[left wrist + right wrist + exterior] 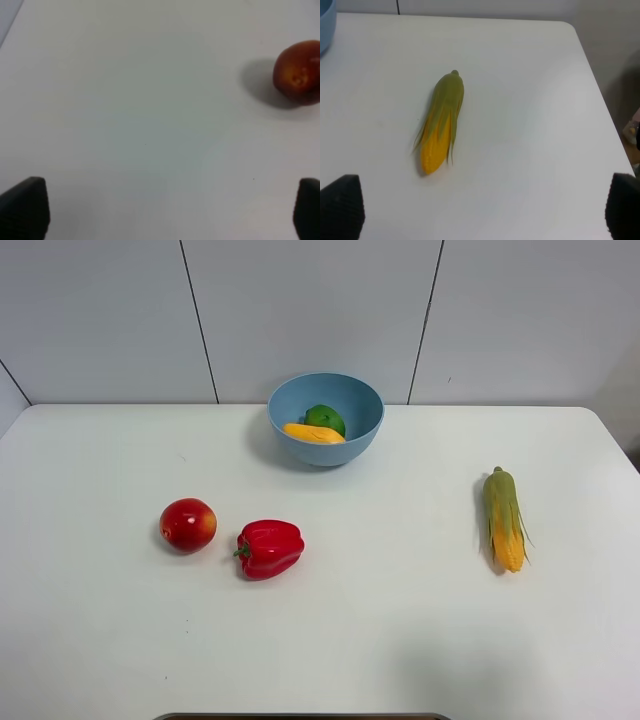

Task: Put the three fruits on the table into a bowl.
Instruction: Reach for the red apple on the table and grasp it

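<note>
My left end effector (160,212) and right end effector (480,207) are both spread, empty. Reaching for the apple (188,524), I might nudge the bell pepper (269,548) just beside it.

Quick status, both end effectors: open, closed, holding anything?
Left end effector: open, holding nothing; the apple lies apart from it.
Right end effector: open, holding nothing; the corn cob lies apart from it.
</note>
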Motion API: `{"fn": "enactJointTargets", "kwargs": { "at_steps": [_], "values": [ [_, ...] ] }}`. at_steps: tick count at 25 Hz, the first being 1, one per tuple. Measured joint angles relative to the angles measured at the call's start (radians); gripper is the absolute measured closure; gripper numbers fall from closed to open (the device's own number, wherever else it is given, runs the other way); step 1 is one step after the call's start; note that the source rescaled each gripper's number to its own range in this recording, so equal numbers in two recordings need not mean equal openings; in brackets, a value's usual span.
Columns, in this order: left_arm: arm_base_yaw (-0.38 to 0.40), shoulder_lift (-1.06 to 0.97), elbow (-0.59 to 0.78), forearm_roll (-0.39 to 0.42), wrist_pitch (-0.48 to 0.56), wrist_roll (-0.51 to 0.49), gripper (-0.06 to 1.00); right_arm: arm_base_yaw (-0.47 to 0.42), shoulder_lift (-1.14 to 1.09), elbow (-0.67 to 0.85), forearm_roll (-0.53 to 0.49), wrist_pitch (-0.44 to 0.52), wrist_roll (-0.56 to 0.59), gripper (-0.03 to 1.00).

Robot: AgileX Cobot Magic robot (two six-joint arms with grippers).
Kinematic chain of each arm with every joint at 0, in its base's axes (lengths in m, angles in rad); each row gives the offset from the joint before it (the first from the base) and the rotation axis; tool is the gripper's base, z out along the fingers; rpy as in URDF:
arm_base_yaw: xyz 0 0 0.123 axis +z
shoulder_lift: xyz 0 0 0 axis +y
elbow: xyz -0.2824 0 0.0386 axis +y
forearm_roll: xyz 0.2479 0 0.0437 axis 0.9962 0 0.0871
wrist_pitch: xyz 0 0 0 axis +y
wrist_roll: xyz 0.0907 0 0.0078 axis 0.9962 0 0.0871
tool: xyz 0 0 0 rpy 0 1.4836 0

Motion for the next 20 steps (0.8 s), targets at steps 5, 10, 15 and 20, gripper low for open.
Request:
{"fn": "enactJointTargets", "kwargs": {
  "at_steps": [5, 10, 15, 20],
  "values": [
    [0.0, 0.0, 0.0, 0.001, 0.0, 0.0, -0.06, 0.0, 0.0, 0.0, 0.0, 0.0, 0.0, -0.03],
    [0.0, 0.0, 0.0, 0.001, 0.0, 0.0, -0.06, 0.0, 0.0, 0.0, 0.0, 0.0, 0.0, -0.03],
    [0.0, 0.094, -0.073, 0.001, 0.012, -0.004, -0.06, 0.0, 0.0, 0.0, 0.0, 0.0, 0.0, -0.03],
    [0.0, 0.28, -0.191, 0.001, 0.02, -0.004, -0.06, 0.0, 0.0, 0.0, 0.0, 0.0, 0.0, -0.03]
  ]
}}
